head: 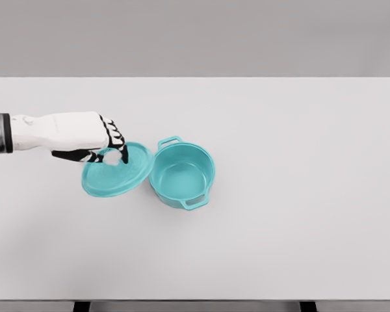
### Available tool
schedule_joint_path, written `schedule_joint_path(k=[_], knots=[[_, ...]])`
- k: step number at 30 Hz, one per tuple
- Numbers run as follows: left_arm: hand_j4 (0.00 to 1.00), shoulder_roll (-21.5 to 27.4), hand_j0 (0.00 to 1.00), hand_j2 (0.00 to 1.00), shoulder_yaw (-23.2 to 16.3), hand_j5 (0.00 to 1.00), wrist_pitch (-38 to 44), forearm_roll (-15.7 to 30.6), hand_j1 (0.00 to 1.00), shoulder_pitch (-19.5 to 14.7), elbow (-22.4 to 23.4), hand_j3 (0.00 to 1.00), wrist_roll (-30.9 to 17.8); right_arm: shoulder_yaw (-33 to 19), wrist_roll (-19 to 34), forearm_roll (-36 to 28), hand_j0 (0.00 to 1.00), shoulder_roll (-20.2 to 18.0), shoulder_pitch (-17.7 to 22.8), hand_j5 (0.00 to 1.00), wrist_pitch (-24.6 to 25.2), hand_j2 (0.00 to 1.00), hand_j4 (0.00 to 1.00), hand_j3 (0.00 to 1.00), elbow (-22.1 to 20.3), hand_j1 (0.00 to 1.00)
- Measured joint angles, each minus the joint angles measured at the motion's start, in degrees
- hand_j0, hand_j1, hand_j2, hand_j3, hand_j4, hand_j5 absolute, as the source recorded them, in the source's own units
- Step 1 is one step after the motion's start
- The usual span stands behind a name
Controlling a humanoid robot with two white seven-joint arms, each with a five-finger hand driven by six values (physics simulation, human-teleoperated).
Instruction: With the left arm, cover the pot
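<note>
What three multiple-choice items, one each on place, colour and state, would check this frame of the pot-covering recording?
1. Where is the lid relative to the pot?
A. on top of it
B. beside it, on the picture's left
C. inside it

2. What colour are the pot and lid?
A. red
B. teal
C. black

3. What state is the pot in?
A. open and empty
B. covered
C. tipped on its side

Answers:
1 B, the lid sits left of the pot under the left hand.
2 B, both are the same teal.
3 A, its bare inside shows, upright on the table.
</note>
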Motion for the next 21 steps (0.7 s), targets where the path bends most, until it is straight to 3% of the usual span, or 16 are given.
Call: schedule_joint_path(k=[21], knots=[[0.53,-6.28,0.53,0.53,-0.03,0.53,0.0,-4.88,0.53,-2.29,-0.52,0.53,0.15,0.0,-0.01,-0.01,1.0,0.0,0.0,1.0,0.0,1.0,1.0,1.0,0.01,1.0]])
